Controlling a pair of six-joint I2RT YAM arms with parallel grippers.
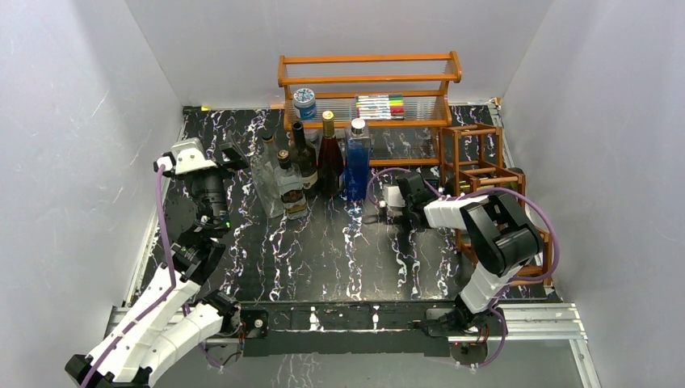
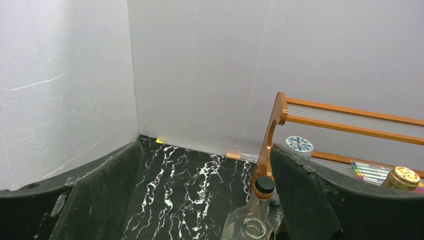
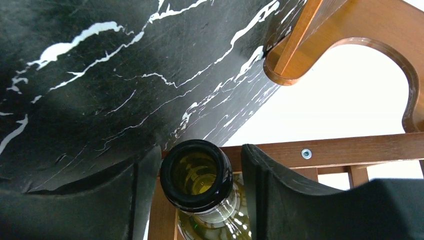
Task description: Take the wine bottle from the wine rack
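Near edge, 6 o'clock: both arm bases, bolted to the table (image 1: 323, 259).

10 o'clock: the left gripper (image 2: 205, 150) is raised with its jaws wide apart and nothing between them. We judge it idle, close beside the standing bottles (image 1: 303, 166) at 12 o'clock.

2 o'clock: the right gripper (image 3: 198, 152) is at the rack (image 1: 476, 174). In the wrist view the bottle (image 3: 196, 172), green glass with an open mouth facing the camera, sits between the fingers. The jaws are apart, one on each side of the lip. One finger looks to be against the glass, and a sliver of gap shows at the other. We judge there is no firm clamp yet.

The bottle lies in the rack, neck outward, with the rack's bars close beside it. Its body is hidden in the top view.

Far, 12 o'clock: the orange shelf (image 1: 367, 79) stands at the back wall.

Progress, by our reckoning: the reach is made and the jaws are set about the neck. Still to do: close on the neck, draw the bottle clear of the bars, set it down. The task is at an early stage, and the bottle is not yet out.
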